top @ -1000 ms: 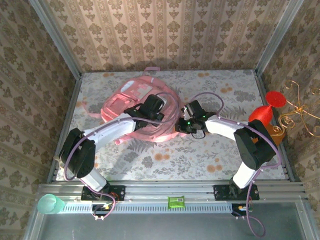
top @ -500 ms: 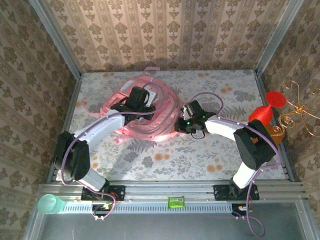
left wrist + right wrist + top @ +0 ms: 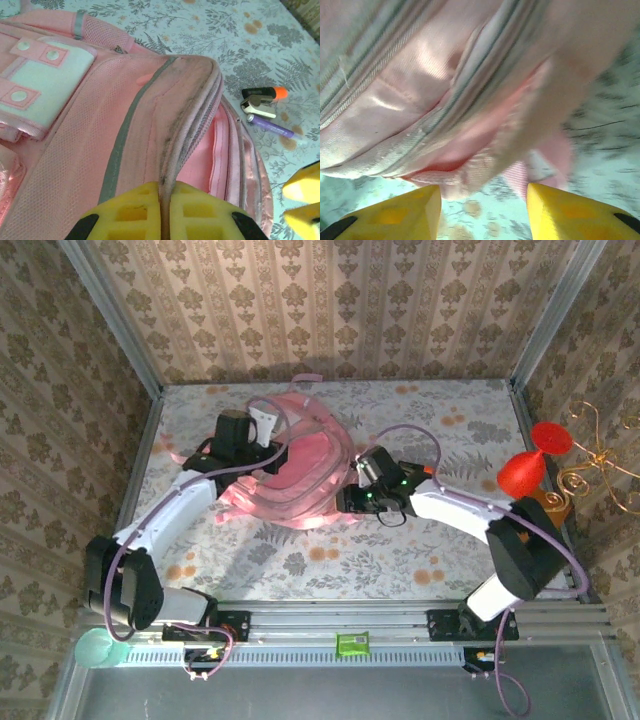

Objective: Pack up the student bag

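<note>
Student bag (image 3: 300,480) gripped at one edge on the worktop (image 3: 450,540).
It lies toward 11 o'clock from the worktop's centre. Left jaws are closed tight on its zip edge (image 3: 170,150); right jaws stand part-open at the bag's 3 o'clock side, holding nothing.

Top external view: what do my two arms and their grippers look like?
Both the left arm and right arm have white shells, black joints and a looping lilac cable. The left gripper and right gripper carry blocky yellow fingers; the left's show square recesses.
</note>
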Robot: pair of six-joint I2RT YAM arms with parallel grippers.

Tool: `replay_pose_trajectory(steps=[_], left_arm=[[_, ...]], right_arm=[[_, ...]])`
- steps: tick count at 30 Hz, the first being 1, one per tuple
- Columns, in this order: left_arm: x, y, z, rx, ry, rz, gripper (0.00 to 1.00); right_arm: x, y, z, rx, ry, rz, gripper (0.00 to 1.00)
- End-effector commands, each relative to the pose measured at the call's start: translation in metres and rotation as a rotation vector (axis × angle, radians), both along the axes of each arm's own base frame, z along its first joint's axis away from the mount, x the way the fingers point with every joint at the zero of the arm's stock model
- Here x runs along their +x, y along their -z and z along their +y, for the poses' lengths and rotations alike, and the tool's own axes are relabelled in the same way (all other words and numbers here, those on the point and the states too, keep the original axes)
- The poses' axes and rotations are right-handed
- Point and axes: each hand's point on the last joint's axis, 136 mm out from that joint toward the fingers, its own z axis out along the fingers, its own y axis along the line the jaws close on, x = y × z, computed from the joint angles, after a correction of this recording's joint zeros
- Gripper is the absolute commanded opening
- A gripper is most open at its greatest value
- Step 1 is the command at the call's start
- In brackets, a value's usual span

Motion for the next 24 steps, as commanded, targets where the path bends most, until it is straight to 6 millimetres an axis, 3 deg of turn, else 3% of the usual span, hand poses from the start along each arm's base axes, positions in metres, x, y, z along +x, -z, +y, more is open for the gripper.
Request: replay_pose_trajectory(steps=[1, 7, 11, 15, 24], left_arm=[[-0.003, -0.026, -0.011, -0.128, 0.044, -0.037, 0.00], [-0.006, -0.030, -0.016, -0.207, 0.065, -0.012, 0.00], [-0.010, -0.024, -0.014, -0.190, 0.067, 0.004, 0.00], [-0.011, -0.021, -0.002, -0.147, 0.013, -0.013, 0.00], [-0.010, -0.023, 0.008, -0.115, -0.038, -0.050, 0.00]], right_arm=[[0.009, -0.015, -0.060, -0.255, 0.098, -0.113, 0.54], [0.019, -0.044, -0.123, -0.359, 0.260, -0.184, 0.63], [0.018, -0.051, -0.148, -0.357, 0.296, -0.233, 0.76], [0.017, -0.044, -0.147, -0.306, 0.252, -0.193, 0.90], [0.034, 0.013, -0.143, -0.487, 0.092, 0.062, 0.95]])
